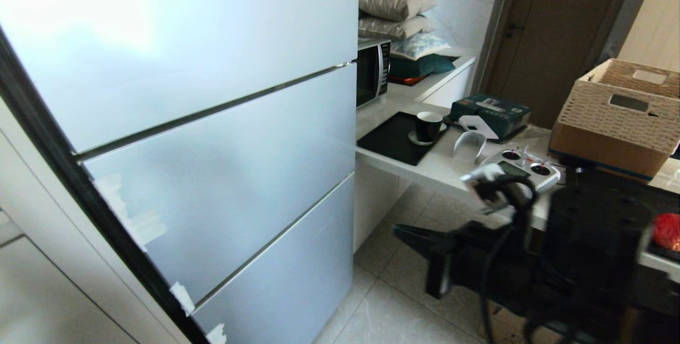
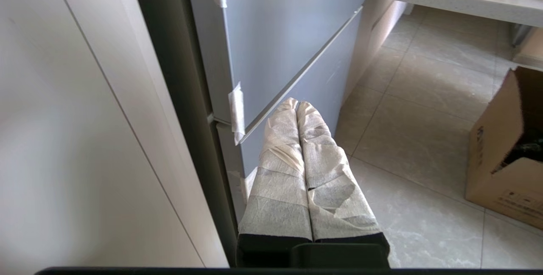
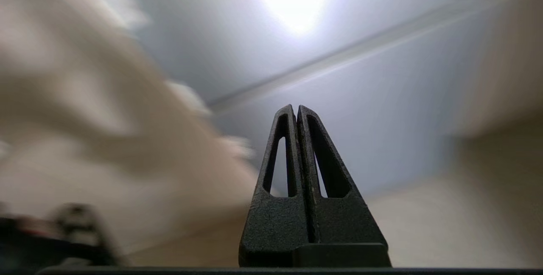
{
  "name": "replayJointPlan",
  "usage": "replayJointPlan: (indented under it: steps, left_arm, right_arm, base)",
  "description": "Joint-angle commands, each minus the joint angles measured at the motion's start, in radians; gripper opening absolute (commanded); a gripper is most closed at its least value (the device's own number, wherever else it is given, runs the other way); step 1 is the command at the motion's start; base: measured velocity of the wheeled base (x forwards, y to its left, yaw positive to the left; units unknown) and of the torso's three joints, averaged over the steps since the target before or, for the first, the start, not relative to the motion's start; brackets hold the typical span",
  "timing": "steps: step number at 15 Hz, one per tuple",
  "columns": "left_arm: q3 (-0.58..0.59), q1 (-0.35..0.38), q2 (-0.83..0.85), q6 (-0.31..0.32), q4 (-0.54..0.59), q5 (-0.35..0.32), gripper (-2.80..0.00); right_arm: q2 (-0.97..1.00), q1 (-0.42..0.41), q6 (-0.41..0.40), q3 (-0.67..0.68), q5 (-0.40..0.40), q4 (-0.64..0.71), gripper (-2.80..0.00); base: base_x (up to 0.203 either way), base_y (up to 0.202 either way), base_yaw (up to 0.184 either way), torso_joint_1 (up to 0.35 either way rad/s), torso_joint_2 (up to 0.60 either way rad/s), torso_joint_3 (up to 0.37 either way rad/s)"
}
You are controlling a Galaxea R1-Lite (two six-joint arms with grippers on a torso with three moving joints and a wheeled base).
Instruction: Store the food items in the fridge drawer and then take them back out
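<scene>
Fridge: fronts shut, drawer unseen.
Fruit: right edge, on counter; likely firm, smooth; grip its widest girth.
Right claw: together, empty.
Left claw: together, parked.

A big blue-grey fridge is seen with all its fronts shut. Bits of white tape are stuck along its edge. Beside it, a microwave is set on a white counter. Pillows are piled behind the microwave. A black cup on a saucer is placed at the edge of a black mat. A woven basket is set on the counter too. A cardboard box is placed on the tiled floor.
</scene>
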Motion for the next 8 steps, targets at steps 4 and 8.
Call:
replayJointPlan:
  steps: [4, 8]
  left_arm:
    - [0.000, 0.001, 0.001, 0.000, 0.000, 0.000, -2.80]
    - [0.000, 0.001, 0.001, -0.002, 0.000, 0.000, -2.80]
  right_arm:
    - [-0.762, -0.413, -0.230, 0.327, -0.092, 0.274, -2.80]
    - [-1.263, -0.634, -0.328, 0.461, -0.047, 0.613, -2.80]
  base:
    - [0.000, 0.000, 0.000, 0.000, 0.00, 0.000]
    - [0.000, 0.000, 0.000, 0.000, 0.00, 0.000]
